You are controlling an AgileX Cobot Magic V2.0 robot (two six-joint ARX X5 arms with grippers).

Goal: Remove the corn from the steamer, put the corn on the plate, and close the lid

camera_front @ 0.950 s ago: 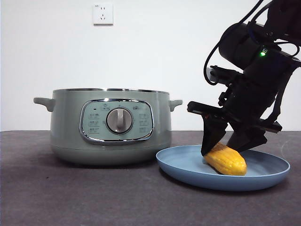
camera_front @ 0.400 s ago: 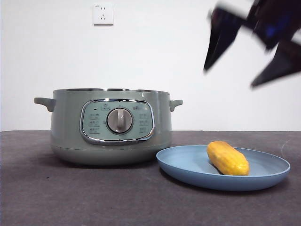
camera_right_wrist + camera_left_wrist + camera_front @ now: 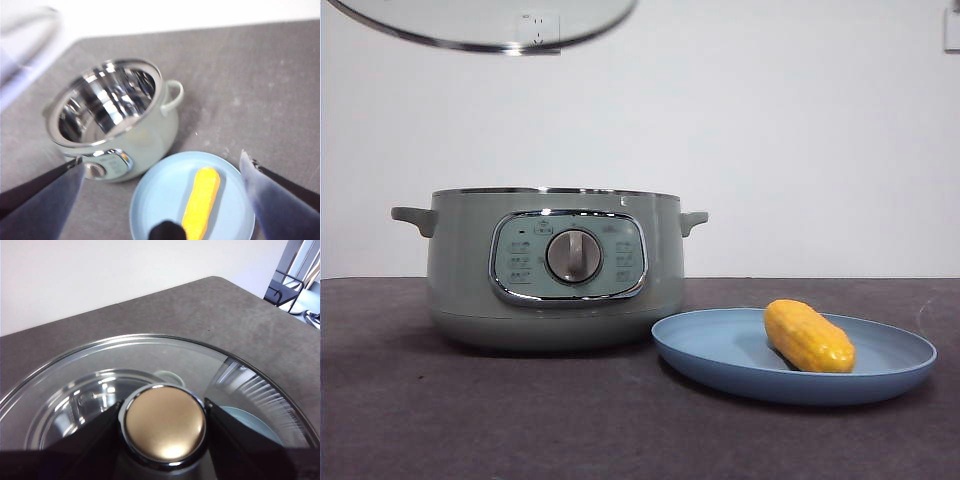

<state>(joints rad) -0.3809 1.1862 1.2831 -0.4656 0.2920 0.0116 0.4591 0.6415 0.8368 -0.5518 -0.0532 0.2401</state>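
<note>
The corn (image 3: 808,335) lies loose on the light-blue plate (image 3: 720,350), to the right of the pale green steamer (image 3: 555,265), which stands uncovered. The glass lid (image 3: 480,25) hangs high above the steamer's left side, only its lower rim showing in the front view. My left gripper (image 3: 165,426) is shut on the lid's round knob (image 3: 165,421), one jaw on each side. My right gripper (image 3: 160,162) is open and empty, high above the plate (image 3: 160,200) and the corn (image 3: 200,202). The right wrist view looks into the steamer's shiny bowl (image 3: 107,107).
The dark grey table (image 3: 470,420) spreads out in front of the steamer and plate. A white wall with a socket stands behind. In the left wrist view the table's far edge and a dark chair frame (image 3: 285,287) show.
My right gripper let go of the corn, opened and rose out of the front view. The corn stays on the plate. The lid has come into view at the top left.
</note>
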